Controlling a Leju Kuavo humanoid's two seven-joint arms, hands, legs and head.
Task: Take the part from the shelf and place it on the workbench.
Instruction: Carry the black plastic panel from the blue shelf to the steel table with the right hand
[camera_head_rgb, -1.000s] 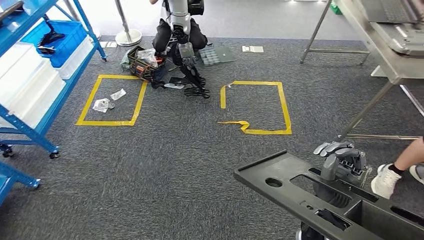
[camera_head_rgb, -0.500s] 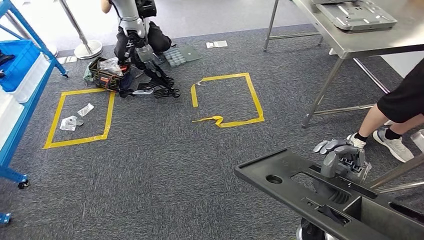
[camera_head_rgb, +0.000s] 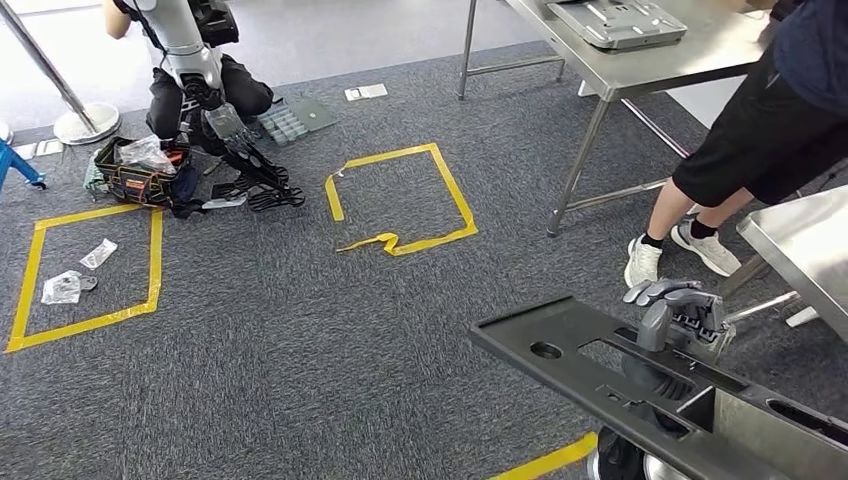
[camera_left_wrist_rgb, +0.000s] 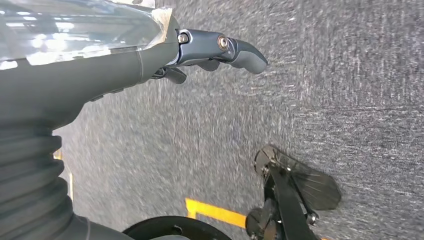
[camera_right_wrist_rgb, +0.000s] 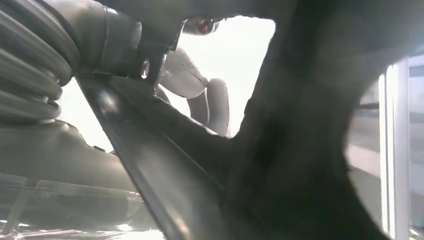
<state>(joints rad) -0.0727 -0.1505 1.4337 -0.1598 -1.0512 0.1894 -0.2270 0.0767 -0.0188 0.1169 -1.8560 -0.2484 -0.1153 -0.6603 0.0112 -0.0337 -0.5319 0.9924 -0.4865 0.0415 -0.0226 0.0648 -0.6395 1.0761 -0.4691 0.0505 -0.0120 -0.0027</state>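
A long dark grey moulded part (camera_head_rgb: 560, 350) with cut-outs and a round hole hangs at the lower right of the head view. My right hand (camera_head_rgb: 680, 310) reaches up through one of its openings and grips it. Close up in the right wrist view the part (camera_right_wrist_rgb: 300, 150) is a dark bar across the frame, with pale fingers (camera_right_wrist_rgb: 215, 105) behind it. A steel workbench (camera_head_rgb: 720, 45) stands at the upper right, carrying a grey flat panel (camera_head_rgb: 615, 20). Over the carpet, my left hand (camera_left_wrist_rgb: 210, 50) hangs with fingers stretched out and nothing in it.
A person (camera_head_rgb: 760, 140) in dark shorts stands by the workbench. The corner of a second steel table (camera_head_rgb: 800, 245) is at the right edge. Yellow tape squares (camera_head_rgb: 400, 195) mark the grey carpet. At the upper left are a tool bag (camera_head_rgb: 140, 170) and a crouching person beside another robot arm (camera_head_rgb: 190, 60).
The whole view has swung to the right: the blue shelf has left the picture, and the workbench and the person have come closer. The part stays in my right hand.
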